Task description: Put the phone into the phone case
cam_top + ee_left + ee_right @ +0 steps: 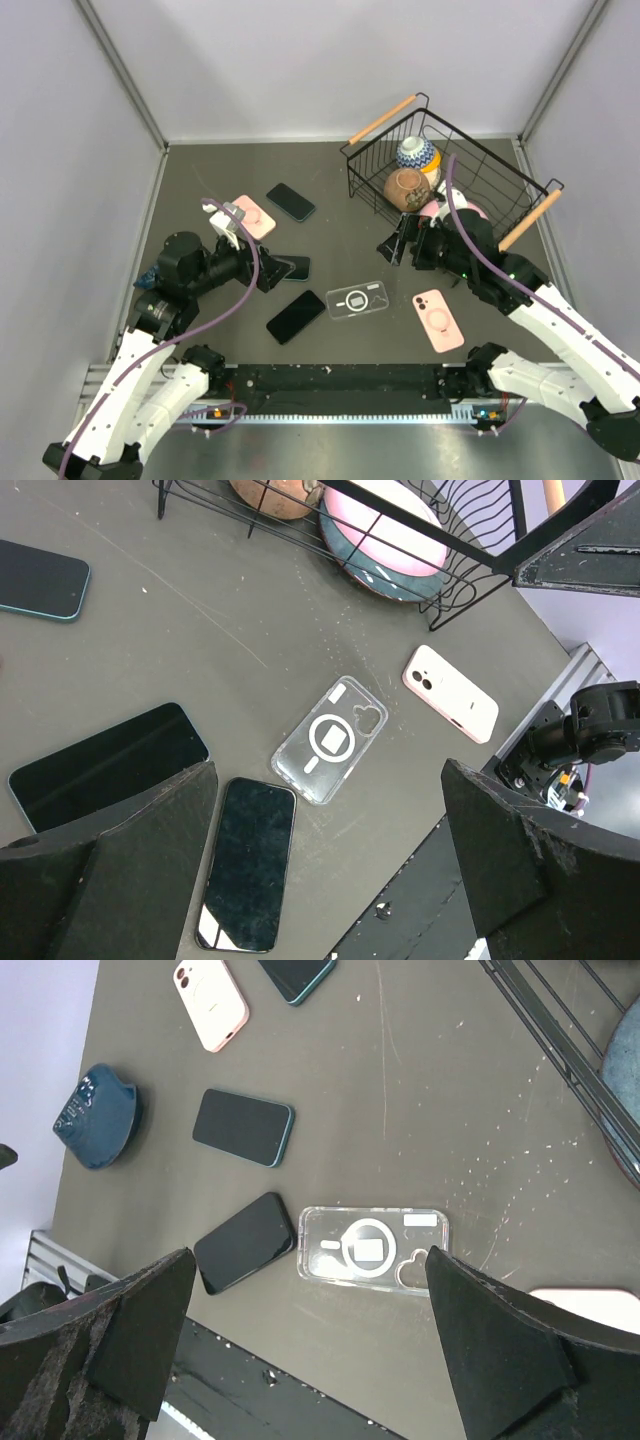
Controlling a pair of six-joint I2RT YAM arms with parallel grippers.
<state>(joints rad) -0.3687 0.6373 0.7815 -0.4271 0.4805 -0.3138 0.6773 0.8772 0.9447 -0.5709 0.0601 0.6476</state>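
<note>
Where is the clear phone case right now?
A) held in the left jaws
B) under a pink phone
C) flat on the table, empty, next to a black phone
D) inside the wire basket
C: the clear case lies flat on the table with nothing in it, and the black phone lies just beside it.

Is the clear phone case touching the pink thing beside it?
Apart. The left wrist view shows bare dark table between the clear phone case and the pink item.
</note>
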